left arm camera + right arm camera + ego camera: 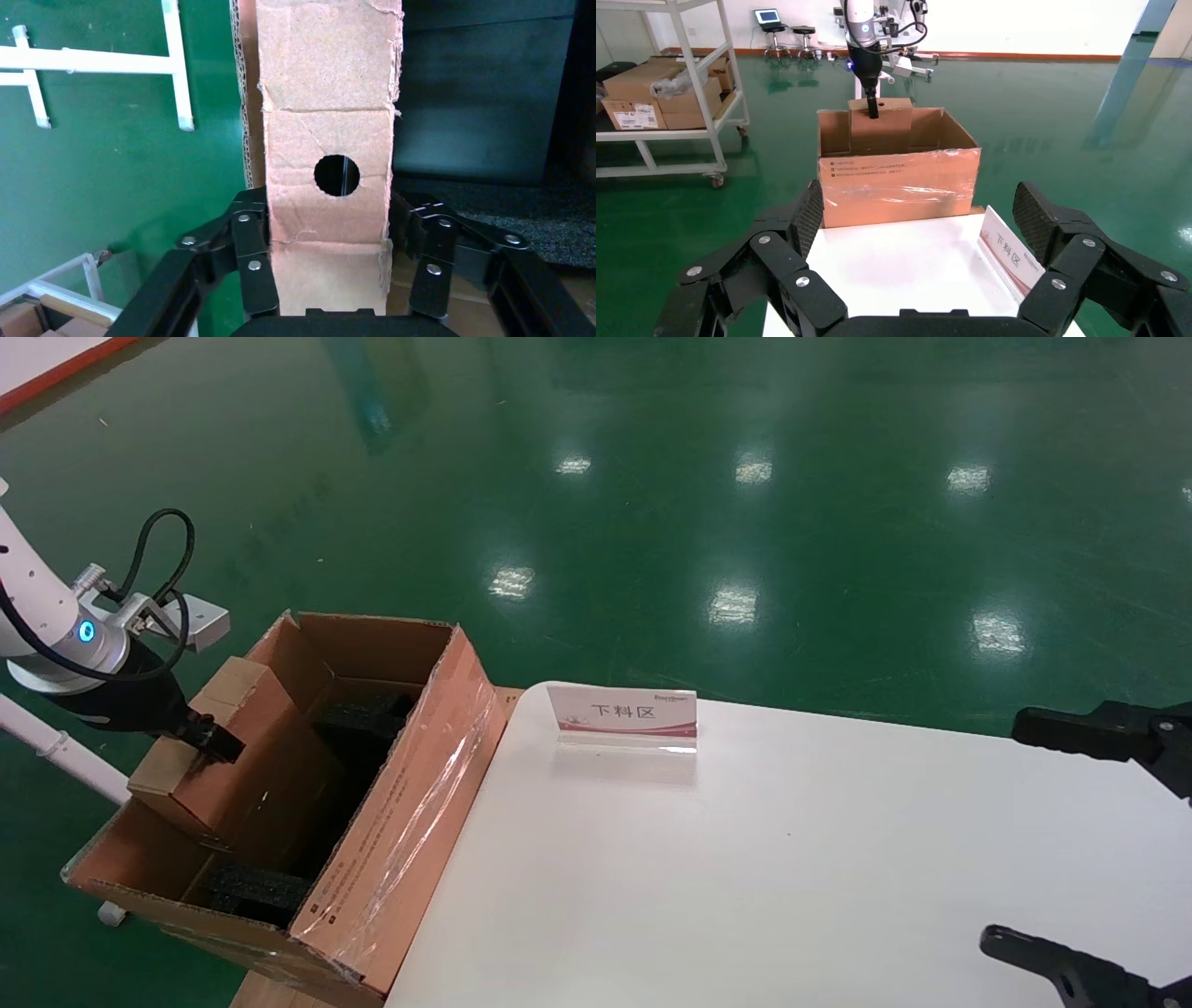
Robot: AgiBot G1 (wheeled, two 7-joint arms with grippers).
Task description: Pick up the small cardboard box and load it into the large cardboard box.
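Glossy green factory flooring [652, 477] spreads out beyond a white table [792, 859], and ceiling lights glare off it in pale patches. On the table's far edge, at about twelve o'clock, stands a small acrylic sign [624, 717] with red-and-white print. Off the table's left end, at roughly nine o'clock, sits the large cardboard box [372, 822] with its flaps up, its table-side wall shiny under clear tape and black foam pieces [358, 714] visible inside. The left gripper [209, 738] is over that carton's outer side, its fingers [251, 253] closed partway and pressed against both broad sides of the small cardboard box [219, 738], which it holds tilted with its lower part down inside the carton, against the outer wall. From the left wrist camera the small box's face with the round hole [337, 175] fills the gap between the black fingers. The right gripper [1080, 840] hangs above the table's right edge at about three o'clock, spread wide with nothing between its fingers [800, 217]. From its wrist camera, a white shelving cart [673, 112] stacked with brown cartons stands beyond the large box.
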